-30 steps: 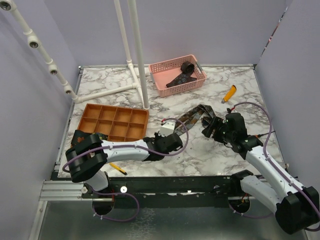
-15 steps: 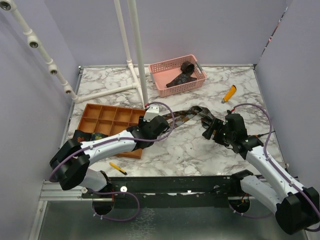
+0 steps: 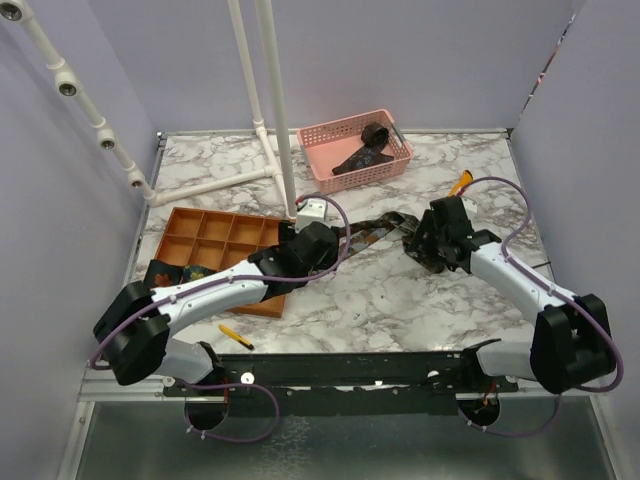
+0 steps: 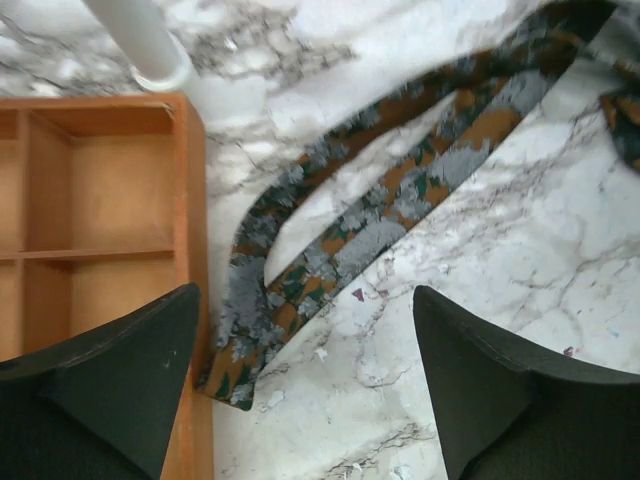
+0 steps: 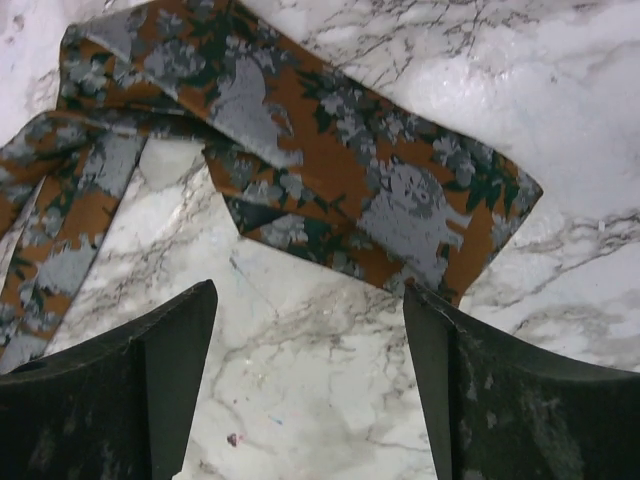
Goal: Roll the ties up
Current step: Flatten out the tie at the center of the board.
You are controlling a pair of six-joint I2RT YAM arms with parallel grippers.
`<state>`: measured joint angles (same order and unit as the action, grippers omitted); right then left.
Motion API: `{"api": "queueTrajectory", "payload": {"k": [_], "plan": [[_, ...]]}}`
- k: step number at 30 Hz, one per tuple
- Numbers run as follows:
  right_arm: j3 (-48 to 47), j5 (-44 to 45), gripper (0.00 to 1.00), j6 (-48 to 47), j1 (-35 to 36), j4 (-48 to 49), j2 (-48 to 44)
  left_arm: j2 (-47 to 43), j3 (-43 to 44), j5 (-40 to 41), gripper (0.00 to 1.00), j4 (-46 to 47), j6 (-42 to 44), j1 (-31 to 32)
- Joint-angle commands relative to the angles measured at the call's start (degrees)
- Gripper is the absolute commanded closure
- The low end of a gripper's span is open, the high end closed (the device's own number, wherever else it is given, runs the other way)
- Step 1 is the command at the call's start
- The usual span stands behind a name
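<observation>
One unrolled tie (image 3: 375, 230), dark with rust and grey flowers, lies folded on the marble between my two grippers. In the left wrist view its narrow end (image 4: 240, 350) rests against the orange tray's wall (image 4: 195, 250). My left gripper (image 4: 305, 385) hovers over that end, open, nothing between its fingers (image 4: 120, 370). The right wrist view shows the tie's wide end (image 5: 330, 170) just beyond my open right gripper (image 5: 310, 360), which holds nothing. From above, the left gripper (image 3: 322, 248) and the right gripper (image 3: 428, 248) sit at opposite ends of the strip. More dark ties (image 3: 365, 145) lie in the pink basket (image 3: 320, 135).
The orange compartment tray (image 3: 215, 228) stands left of the tie, partly under my left arm. A white pipe frame (image 3: 280, 120) rises behind it. An orange-handled tool (image 3: 460, 184) lies at the back right. A yellow pen (image 3: 237, 337) lies near the front edge.
My left arm swung back and left, rising from the tie's narrow end, and its jaws opened. My right gripper shifted toward the tie's wide end.
</observation>
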<state>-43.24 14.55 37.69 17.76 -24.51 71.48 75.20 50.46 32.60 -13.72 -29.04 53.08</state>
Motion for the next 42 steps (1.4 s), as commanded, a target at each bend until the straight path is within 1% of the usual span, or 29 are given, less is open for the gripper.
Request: {"api": "queueTrajectory", "payload": {"k": [1, 3, 5, 6, 8, 9, 10, 12, 14, 17, 20, 25, 28, 29, 30, 31, 32, 34, 36, 39, 40, 42], "plan": [[-3.82, 4.49, 0.23, 0.44, -0.58, -0.33, 4.03, 6.21, 1.05, -6.82, 0.15, 2.35, -0.13, -0.12], [-0.91, 1.2, 0.27, 0.73, -0.55, 2.42, 0.18, 7.45, 0.33, -7.63, 0.18, 4.52, -0.99, -0.17], [1.41, -2.46, 0.33, -0.3, -0.53, 3.77, -3.03, 8.43, -0.24, -7.52, 0.19, 8.06, -0.94, -0.17], [1.36, -4.19, 0.34, -0.37, -0.41, 2.99, -3.0, 9.17, -0.42, -7.15, 0.2, 10.22, -0.95, -0.21], [-0.09, -3.13, 0.34, 0.98, -0.07, -1.82, -0.27, 11.44, -0.05, -7.72, 0.23, 13.37, -0.77, -0.81], [0.06, -2.34, 0.34, 1.67, -0.08, -2.88, 0.99, 13.08, 0.67, -8.41, 0.27, 15.02, -0.81, -1.33], [0.52, -1.36, 0.33, 2.22, -0.13, -3.31, 1.88, 15.27, 1.87, -8.95, 0.34, 14.99, -0.83, -1.9], [1.54, 0.33, 0.28, 3.9, -0.87, -4.0, 3.12, 19.4, 4.23, -10.14, 0.48, 13.13, -1.53, -2.86], [2.24, 0.72, 0.25, 5.7, -2.08, -4.44, 3.47, 22.0, 4.63, -10.28, 0.57, 11.28, -2.6, -3.5], [1.59, 3.45, 0.19, 7.38, -2.57, -5.21, 3.66, 23.24, 2.33, -9.43, 0.64, 11.34, -5.14, -3.91], [-0.31, 5.02, 0.16, 8.67, -3.96, -6.24, 6.17, 24.38, 0.27, -8.63, 0.7, 11.55, -7.69, -4.07], [-1.25, 4.49, 0.16, 12.77, -7.18, -4.46, 9.98, 24.64, -2.67, -9.21, 0.79, 13.34, -9.65, -4.05], [-3.56, 4.4, 0.17, 12.92, -7.59, -4.72, 14.97, 23.92, -4.33, -9.79, 0.85, 14.51, -9.63, -4.07], [-4.56, 4.21, 0.2, 12.51, -7.62, -5.16, 16.75, 23.74, -4.73, -10.1, 0.87, 15.0, -9.56, -4.12], [-5.19, 3.78, 0.26, 11.92, -7.64, -5.22, 18.3, 23.57, -5.25, -10.39, 0.9, 15.29, -9.47, -4.12], [-5.42, 3.44, 0.34, 11.44, -7.64, -5.26, 18.98, 23.37, -5.74, -10.63, 0.92, 15.48, -9.46, -4.07], [-5.33, 3.24, 0.46, 10.89, -7.57, -5.32, 19.03, 23.14, -6.14, -10.95, 0.94, 15.6, -9.5, -4.11], [-5.15, 3.43, 0.65, 8.95, -7.57, -6.09, 17.92, 22.65, -6.98, -11.41, 0.97, 16.15, -9.7, -4.08], [-6.78, 5.09, 0.77, 5.18, -7.56, -9.36, 16.89, 22.17, -7.88, -11.72, 0.99, 16.84, -10.12, -4.12], [-12.04, 7.46, 0.98, -2.93, -7.35, -16.56, 15.38, 21.86, -9.16, -13.17, 1.0, 18.16, -10.9, -4.04], [-13.98, 8.85, 0.99, -5.99, -6.99, -19.39, 14.49, 21.77, -9.51, -13.7, 1.0, 18.43, -11.23, -3.97], [-17.03, 9.92, 1.0, -11.77, -6.5, -24.56, 13.47, 21.42, -10.12, -14.29, 1.0, 18.67, -11.62, -3.56]]}}
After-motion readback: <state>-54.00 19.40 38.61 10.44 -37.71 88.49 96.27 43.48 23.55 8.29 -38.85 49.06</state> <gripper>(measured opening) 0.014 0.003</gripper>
